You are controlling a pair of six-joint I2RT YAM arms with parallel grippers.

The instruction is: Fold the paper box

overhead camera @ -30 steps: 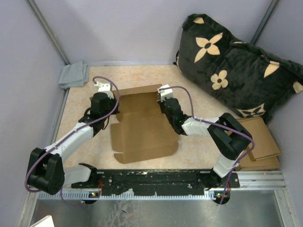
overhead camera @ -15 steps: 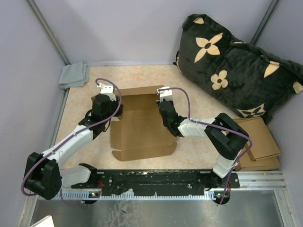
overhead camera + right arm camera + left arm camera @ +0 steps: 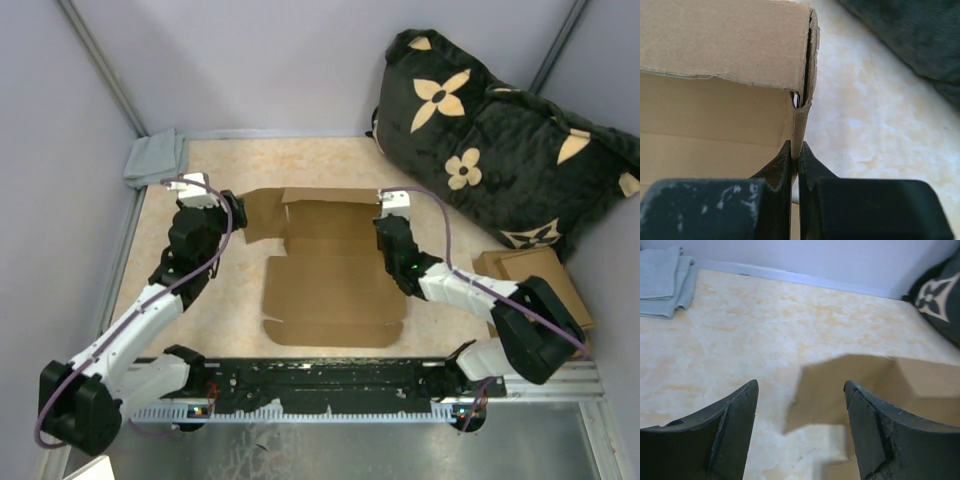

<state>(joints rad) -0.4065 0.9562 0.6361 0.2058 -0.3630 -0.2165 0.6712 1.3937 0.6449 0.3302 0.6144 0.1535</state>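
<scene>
The paper box (image 3: 335, 280) lies partly folded in the middle of the table, its back wall raised. My right gripper (image 3: 386, 228) is shut on the box's upright right side wall; in the right wrist view the fingertips (image 3: 796, 146) pinch the doubled cardboard edge (image 3: 802, 107). My left gripper (image 3: 237, 211) hovers open just left of the box's left flap (image 3: 262, 210). The left wrist view shows that flap (image 3: 855, 385) lying ahead of and between the spread fingers (image 3: 800, 386), touching neither.
A folded grey cloth (image 3: 155, 158) lies in the far left corner. A black pillow with tan flowers (image 3: 500, 140) leans at the back right. Smaller cardboard pieces (image 3: 545, 290) lie at the right edge. Walls enclose the table on three sides.
My left gripper opened, let go of the left flap and drew back to the left. The right gripper, still shut on the side wall, moved right and the box shifted right with it.
</scene>
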